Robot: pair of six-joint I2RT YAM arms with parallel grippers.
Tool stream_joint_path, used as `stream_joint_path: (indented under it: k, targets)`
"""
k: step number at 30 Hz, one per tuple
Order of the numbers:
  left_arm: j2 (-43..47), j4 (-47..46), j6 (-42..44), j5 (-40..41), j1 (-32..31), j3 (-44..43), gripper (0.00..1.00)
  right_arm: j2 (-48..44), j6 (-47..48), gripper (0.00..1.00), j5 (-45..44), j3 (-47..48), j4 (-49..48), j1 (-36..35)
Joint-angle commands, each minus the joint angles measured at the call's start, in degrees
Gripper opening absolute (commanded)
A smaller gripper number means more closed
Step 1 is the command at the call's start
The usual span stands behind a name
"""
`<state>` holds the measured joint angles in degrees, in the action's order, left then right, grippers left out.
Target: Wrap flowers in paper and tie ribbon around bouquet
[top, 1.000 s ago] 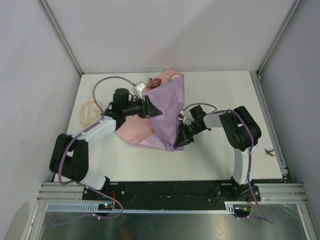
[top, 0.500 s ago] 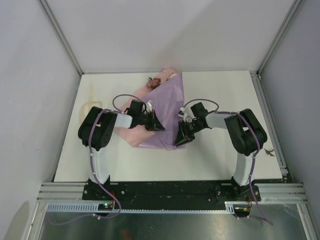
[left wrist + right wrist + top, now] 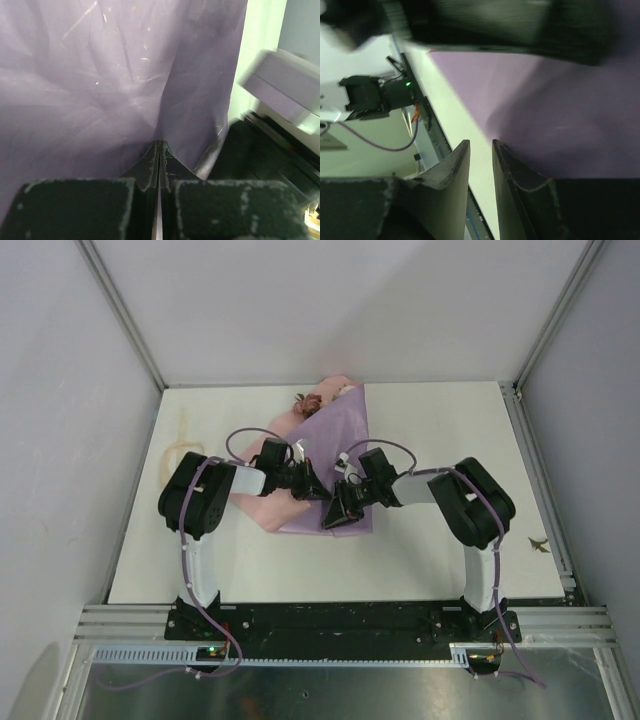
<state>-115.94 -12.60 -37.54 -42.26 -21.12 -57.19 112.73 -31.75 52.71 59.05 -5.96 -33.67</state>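
Note:
The lilac paper (image 3: pixel 340 445) lies folded over the flowers (image 3: pixel 318 402), whose rose heads stick out at its far end. A pink flap (image 3: pixel 262 508) shows at its near left. My left gripper (image 3: pixel 318 490) is shut on the paper (image 3: pixel 100 75); creases run into its closed tips (image 3: pixel 160 146). My right gripper (image 3: pixel 335 518) is low at the paper's near edge, close beside the left one. It (image 3: pixel 480 145) is open by a narrow gap with only table showing between its fingers, and the paper (image 3: pixel 560 115) lies just beside one finger. The cream ribbon (image 3: pixel 180 455) lies coiled at the table's left edge.
The white table (image 3: pixel 450 420) is boxed in by walls and metal posts, with a rail along the near edge (image 3: pixel 340 620). A small dark object (image 3: pixel 538 543) lies at the right edge. The two wrists are nearly touching over the paper.
The left arm has folded in, and its gripper has come down the paper and shut on it. The right gripper has opened a little and slid left along the paper's near edge.

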Motion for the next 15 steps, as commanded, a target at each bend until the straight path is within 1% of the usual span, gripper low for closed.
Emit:
stream_joint_path:
  k: [1, 5, 9, 15]
  targets:
    - [-0.02, 1.62, 2.93, 4.33, 0.39, 0.21, 0.00, 4.66, -3.11, 0.29, -2.87, 0.63, -3.72, 1.77]
    - [0.72, 2.22, 3.89, 3.74, -0.05, 1.47, 0.00, 6.78, -3.32, 0.28, -1.47, 0.63, -1.15, 2.20]
    - [1.40, 3.67, 5.32, 3.22, -1.41, 4.43, 0.00, 5.87, -1.35, 0.27, 1.02, 0.37, 4.18, 0.66]
    - [2.54, 5.59, 7.68, 2.74, -1.89, 5.60, 0.00, 2.66, -2.71, 0.27, 2.80, -2.74, 3.18, -2.21]
